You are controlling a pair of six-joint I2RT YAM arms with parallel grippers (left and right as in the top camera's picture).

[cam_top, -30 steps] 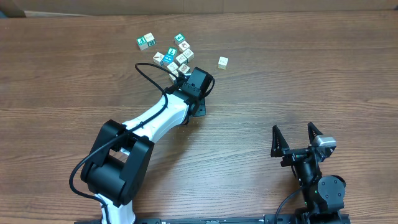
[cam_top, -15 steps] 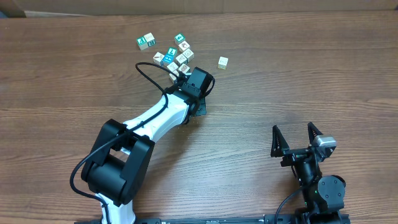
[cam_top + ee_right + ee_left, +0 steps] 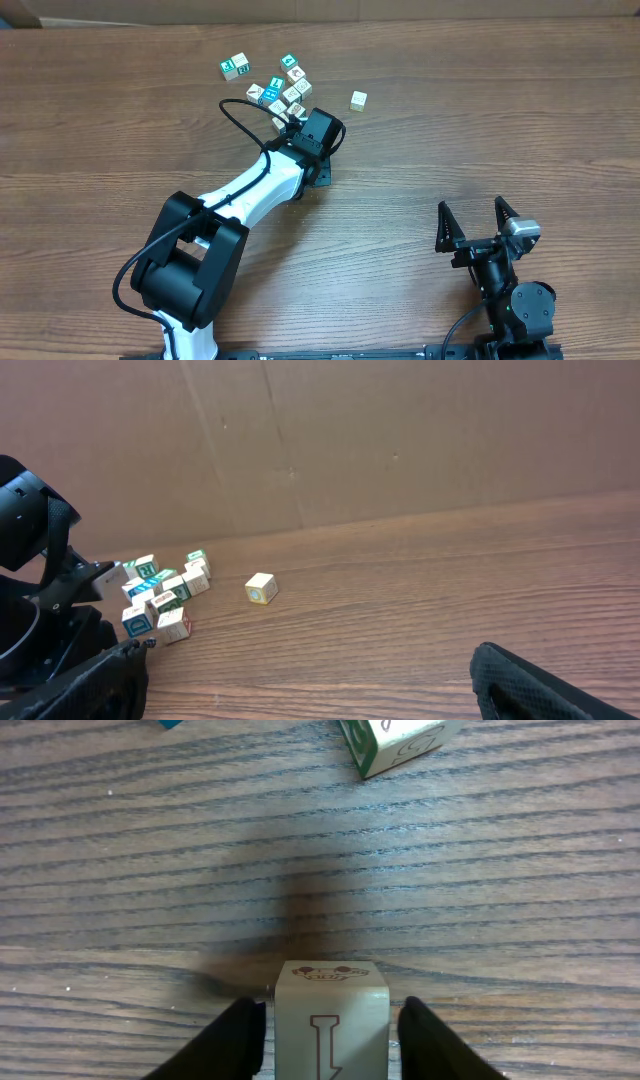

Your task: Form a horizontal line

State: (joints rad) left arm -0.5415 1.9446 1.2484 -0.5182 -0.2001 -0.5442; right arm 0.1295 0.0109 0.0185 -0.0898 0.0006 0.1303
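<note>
- Change since the earlier overhead view: you will find none; every cube and both arms lie exactly where they lay
- Left gripper reaches to the middle of the table, at the near edge of the cube cluster
- Its claw is narrow, bracketing one pale cube; a thin gap shows beside each finger, so it is not clamped on it
- That cube sits flat on the wood, its top face carrying a dark reddish outlined letter, with a small drawing on the far face
- Horizontal line: look at the near edge of the cluster, just ahead of the left claw, where pale cubes sit staggered, not in a left-to-right row
- From overhead they are too small for you to tell whether they touch
- Beyond them, the remaining cubes form a loose, crooked bunch, several with teal faces, and two teal-and-white cubes lie together, apart at the far left
- One lone pale cube lies to the right of the bunch, well clear of it
- Right gripper rests near the right front of the table, far from all cubes, its claw spread wide and holding nothing
</note>
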